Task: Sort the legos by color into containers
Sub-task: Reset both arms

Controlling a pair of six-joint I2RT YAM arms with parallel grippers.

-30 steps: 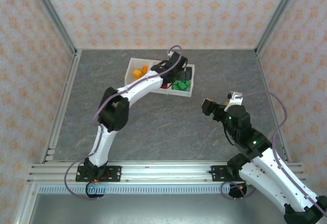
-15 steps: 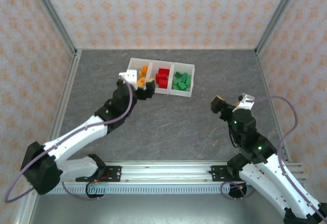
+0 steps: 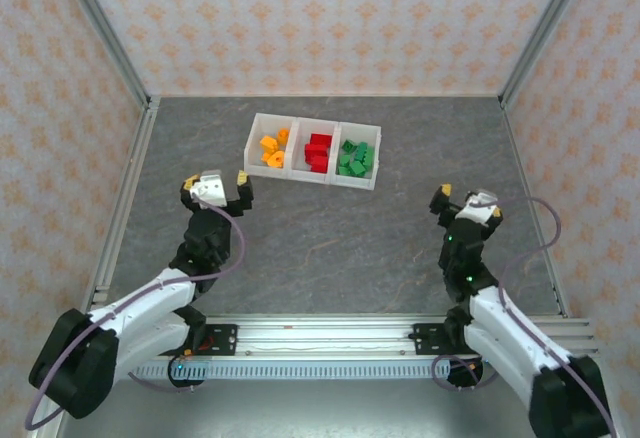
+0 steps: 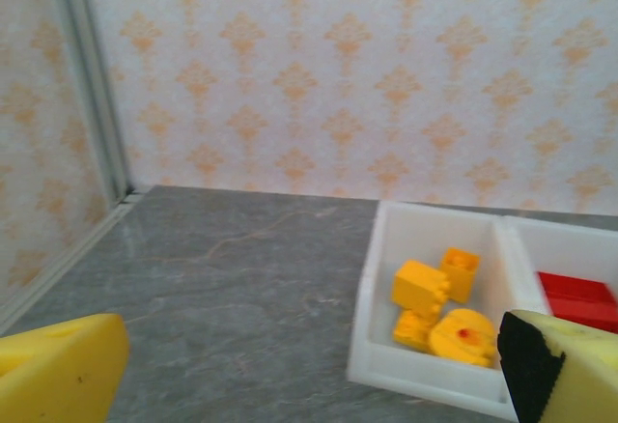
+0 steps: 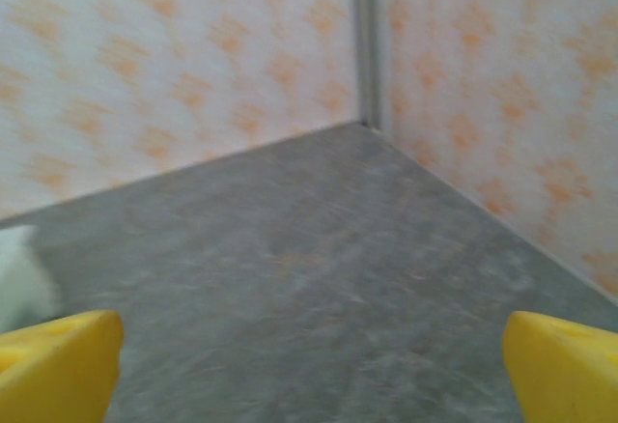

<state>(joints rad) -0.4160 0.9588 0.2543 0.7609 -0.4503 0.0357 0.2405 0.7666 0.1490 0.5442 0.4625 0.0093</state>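
The containers (image 3: 250,144) are three joined white bins at the back middle of the table. Orange-yellow legos (image 3: 272,150) lie in the left bin, red legos (image 3: 318,152) in the middle one and green legos (image 3: 355,159) in the right one. My left gripper (image 3: 216,186) hovers open and empty, in front of and to the left of the bins. The left wrist view shows the containers (image 4: 373,288) ahead, with orange legos (image 4: 422,288), a round orange ring (image 4: 463,337) and red legos (image 4: 577,294). My right gripper (image 3: 464,200) is open and empty over bare table at the near right.
Patterned walls and metal frame posts (image 3: 110,48) enclose the grey table (image 3: 330,238). The right wrist view looks at bare table running to the back right corner (image 5: 365,119), between my open gripper (image 5: 309,375) fingers.
The left arm has pulled back from over the containers to the near left. The right arm has drawn back slightly toward the near right. Both grippers stay open.
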